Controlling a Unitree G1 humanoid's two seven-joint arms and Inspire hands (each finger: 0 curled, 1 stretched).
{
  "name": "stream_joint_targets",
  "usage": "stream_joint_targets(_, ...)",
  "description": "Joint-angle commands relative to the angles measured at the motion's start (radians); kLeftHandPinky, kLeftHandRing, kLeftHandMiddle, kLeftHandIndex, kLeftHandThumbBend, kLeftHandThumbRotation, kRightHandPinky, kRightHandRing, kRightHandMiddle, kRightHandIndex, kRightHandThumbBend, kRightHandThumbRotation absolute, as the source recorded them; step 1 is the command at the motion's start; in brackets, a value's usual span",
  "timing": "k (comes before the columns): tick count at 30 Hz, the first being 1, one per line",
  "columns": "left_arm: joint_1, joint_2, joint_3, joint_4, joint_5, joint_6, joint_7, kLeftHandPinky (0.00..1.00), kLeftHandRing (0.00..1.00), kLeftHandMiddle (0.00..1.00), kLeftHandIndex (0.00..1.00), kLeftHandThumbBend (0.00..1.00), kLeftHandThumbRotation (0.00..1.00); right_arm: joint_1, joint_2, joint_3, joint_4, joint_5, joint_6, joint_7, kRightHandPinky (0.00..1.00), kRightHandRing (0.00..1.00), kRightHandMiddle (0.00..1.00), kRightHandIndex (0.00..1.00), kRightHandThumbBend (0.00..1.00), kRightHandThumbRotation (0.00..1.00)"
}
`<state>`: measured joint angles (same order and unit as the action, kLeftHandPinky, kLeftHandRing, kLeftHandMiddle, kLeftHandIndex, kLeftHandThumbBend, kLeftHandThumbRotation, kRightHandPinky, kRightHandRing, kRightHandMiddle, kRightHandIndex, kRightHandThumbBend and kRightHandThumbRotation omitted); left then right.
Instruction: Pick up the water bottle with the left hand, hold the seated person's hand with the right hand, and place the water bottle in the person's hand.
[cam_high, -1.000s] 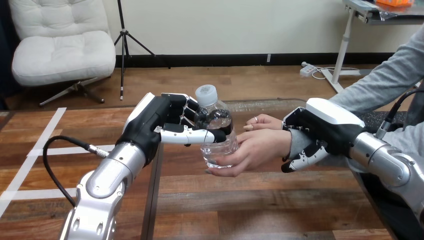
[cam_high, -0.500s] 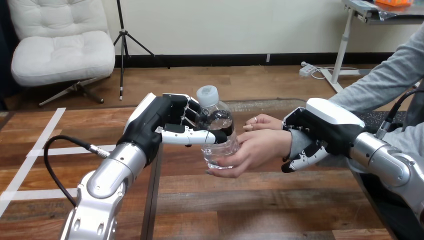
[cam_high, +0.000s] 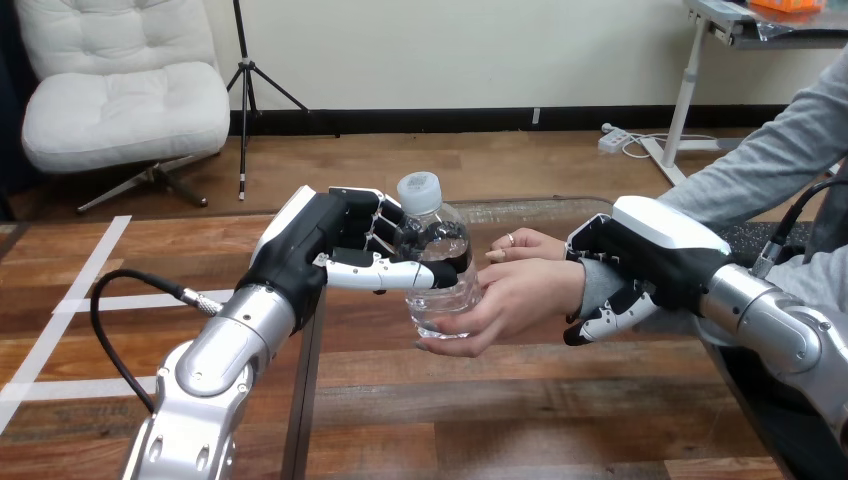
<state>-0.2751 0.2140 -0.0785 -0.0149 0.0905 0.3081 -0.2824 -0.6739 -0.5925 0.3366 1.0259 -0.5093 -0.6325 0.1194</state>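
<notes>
Clear white-capped water bottle (cam_high: 446, 302) stands nearly upright, base in the person's hand (cam_high: 522, 296)

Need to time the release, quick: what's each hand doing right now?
Left hand: shut on the water bottle, which also touches the person's nearer hand.
Right hand: shut on the person's wrist.

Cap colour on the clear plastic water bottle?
White screw cap on the clear plastic water bottle; head view shows it best.
</notes>
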Motion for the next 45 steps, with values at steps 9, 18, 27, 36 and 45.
stream_joint_targets(9, -0.064, -0.003, -0.015, -0.062, -0.001, -0.033, 0.000, 0.31, 0.38, 0.41, 0.38, 0.66, 0.00, -0.059, 0.010, -0.029, -0.041, 0.023, -0.016, -0.019, 0.28, 0.32, 0.37, 0.39, 0.82, 0.00)
stream_joint_targets(18, -0.063, -0.011, -0.012, -0.060, -0.008, -0.034, 0.004, 0.32, 0.39, 0.41, 0.39, 0.66, 0.00, -0.060, 0.009, -0.027, -0.040, 0.018, -0.021, -0.026, 0.28, 0.32, 0.37, 0.39, 0.82, 0.00)
stream_joint_targets(27, -0.062, -0.015, -0.005, -0.049, -0.016, -0.056, 0.008, 0.34, 0.41, 0.44, 0.41, 0.65, 0.00, -0.058, 0.010, -0.030, -0.045, 0.025, -0.013, -0.015, 0.28, 0.32, 0.37, 0.39, 0.82, 0.00)
stream_joint_targets(36, -0.065, -0.012, 0.002, -0.019, -0.035, -0.081, -0.008, 0.39, 0.48, 0.51, 0.52, 0.69, 0.02, -0.057, 0.008, -0.029, -0.049, 0.022, -0.012, -0.016, 0.29, 0.32, 0.37, 0.39, 0.81, 0.00)
stream_joint_targets(45, -0.072, -0.009, 0.003, 0.020, -0.033, -0.101, -0.011, 0.53, 0.64, 0.70, 0.75, 0.79, 0.36, -0.054, 0.008, -0.031, -0.046, 0.025, -0.020, -0.019, 0.29, 0.32, 0.37, 0.39, 0.81, 0.00)
